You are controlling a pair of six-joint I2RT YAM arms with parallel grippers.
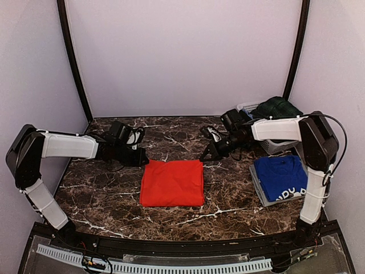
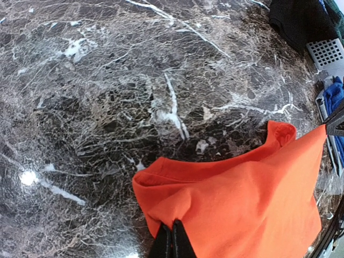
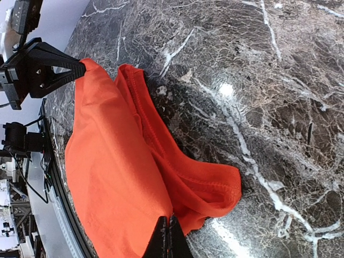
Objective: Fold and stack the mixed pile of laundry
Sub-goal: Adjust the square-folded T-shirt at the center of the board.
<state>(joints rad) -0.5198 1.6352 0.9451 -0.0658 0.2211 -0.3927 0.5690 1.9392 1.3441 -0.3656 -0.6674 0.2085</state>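
Both jaws clenched on the red-orange T-shirt [image 1: 172,184]: left gripper [image 1: 145,161] on the far-left corner, right gripper [image 1: 204,158] on the far-right. Shirt lies mid-worktop [image 1: 102,194]. For the fold, lift both corners level at matched speed and lay the edges flush. The blue T-shirt [image 1: 279,174] print is only partly legible, maybe "NDY".

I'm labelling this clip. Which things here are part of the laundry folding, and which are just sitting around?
Job: red-orange T-shirt, pinched by left gripper and right gripper; blue T-shirt; dark green garment.
Lying about: white basket; grey tray; marble table.
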